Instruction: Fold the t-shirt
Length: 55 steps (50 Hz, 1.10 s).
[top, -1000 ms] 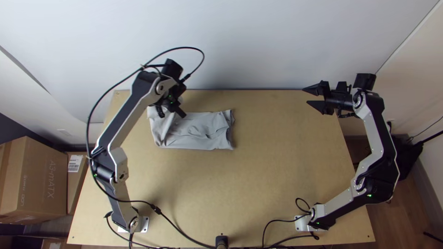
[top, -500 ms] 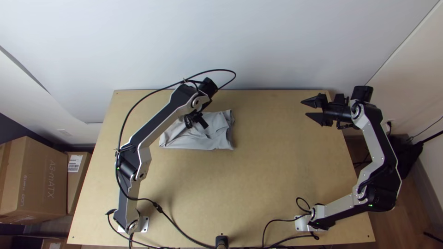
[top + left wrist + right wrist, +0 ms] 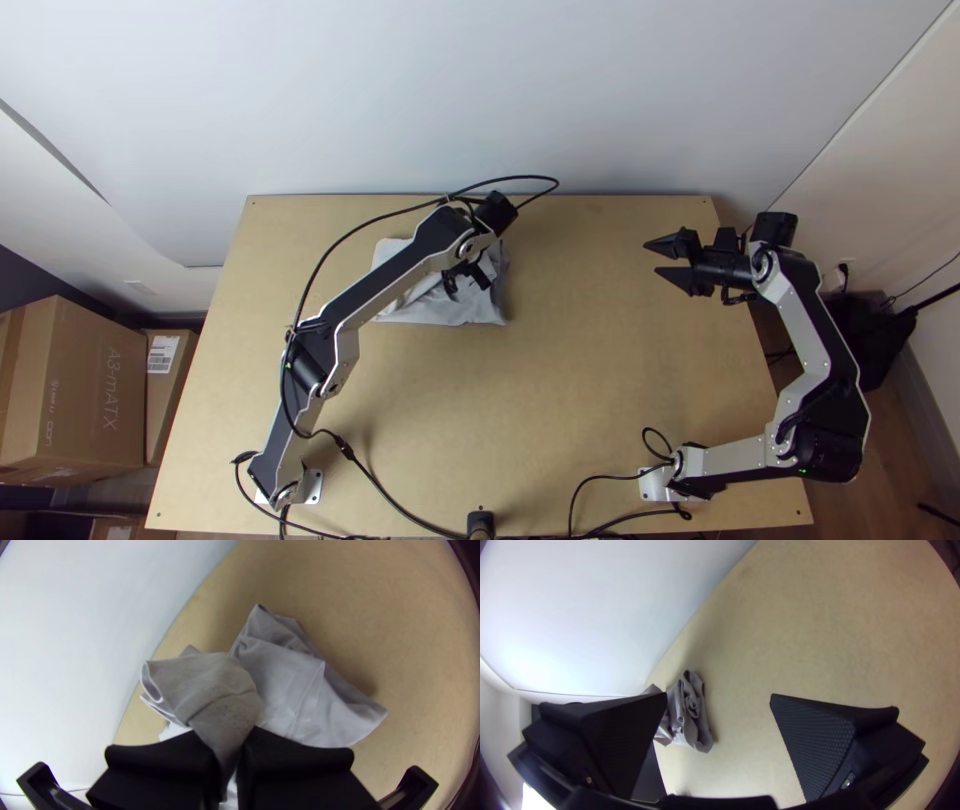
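Note:
My left gripper is above the grey t-shirt, which lies in a folded, wrinkled bundle on the table's back left part. In the left wrist view my left gripper is shut on a gathered part of the t-shirt; a raised flap hangs over beyond the fingers, above the rest of the cloth. My right gripper stands over the table's right side, well away from the cloth. Seen from its own wrist, my right gripper is open and holds nothing, with the t-shirt farther off.
The light wooden table has bare surface in front of the cloth and between the arms. A white wall rises behind its back edge. Cardboard boxes stand beyond the left edge, and black cables lie along the near edge.
My left gripper has moved to the right, and the cloth's left portion has come with it, making the bundle shorter. My right gripper has shifted slightly toward the near edge and left.

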### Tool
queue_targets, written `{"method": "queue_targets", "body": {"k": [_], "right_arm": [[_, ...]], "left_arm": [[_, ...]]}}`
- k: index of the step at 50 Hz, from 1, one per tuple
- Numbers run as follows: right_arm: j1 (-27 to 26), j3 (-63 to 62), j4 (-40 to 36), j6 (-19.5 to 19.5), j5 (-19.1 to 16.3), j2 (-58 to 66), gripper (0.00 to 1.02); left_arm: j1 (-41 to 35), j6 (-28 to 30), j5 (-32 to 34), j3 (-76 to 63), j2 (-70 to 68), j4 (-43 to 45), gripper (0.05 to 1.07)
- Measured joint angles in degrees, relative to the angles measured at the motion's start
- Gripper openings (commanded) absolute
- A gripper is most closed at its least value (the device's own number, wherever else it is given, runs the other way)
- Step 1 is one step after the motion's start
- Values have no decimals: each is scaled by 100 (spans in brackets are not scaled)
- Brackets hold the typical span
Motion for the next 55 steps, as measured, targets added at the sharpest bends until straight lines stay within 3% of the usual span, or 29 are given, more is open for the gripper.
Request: {"method": "queue_targets", "body": {"k": [14,16,22,26,40,55], "right_arm": [[4,-479,68,0,2,-229,95],[9,-509,87,0,2,-262,95],[111,-675,271,2,7,-372,95],[319,-879,461,2,166,-400,95],[1209,-1001,761,52,439,-203,97],[2365,-284,839,212,455,931,97]], "left_arm": [[-258,-28,-72,42,348,234,10],[-315,-46,-92,42,413,306,23],[-522,-107,-107,42,555,909,83],[-673,-101,-166,42,555,1375,103],[-1086,299,-256,52,297,2520,102],[-463,417,-260,52,-743,2586,102]]}}
